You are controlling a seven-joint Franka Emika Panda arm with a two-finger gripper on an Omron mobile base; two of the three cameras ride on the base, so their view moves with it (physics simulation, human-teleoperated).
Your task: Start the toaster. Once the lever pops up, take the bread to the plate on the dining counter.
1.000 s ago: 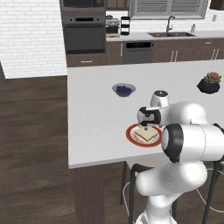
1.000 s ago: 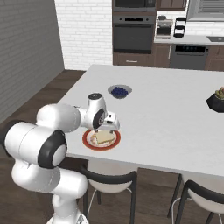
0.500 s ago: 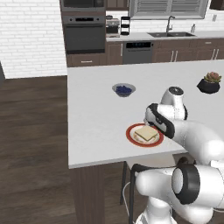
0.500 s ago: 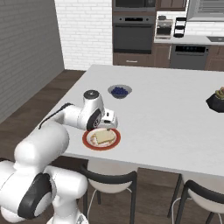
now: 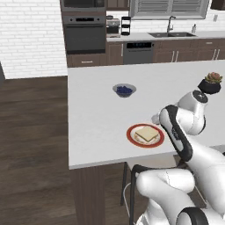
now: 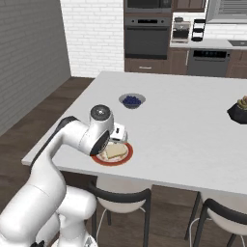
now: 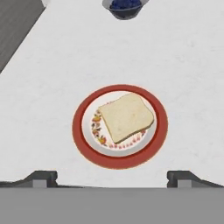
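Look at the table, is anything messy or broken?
Nothing stands out. The bread lies flat on the plate, turned a little askew, and the bowl of blueberries sits upright on the dining counter with nothing spilled.

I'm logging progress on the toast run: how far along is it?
Done, it seems: the bread lies flat on the plate on the dining counter. In hand: nothing; the hand is open above the plate, its fingertips apart. Left: apparently nothing.
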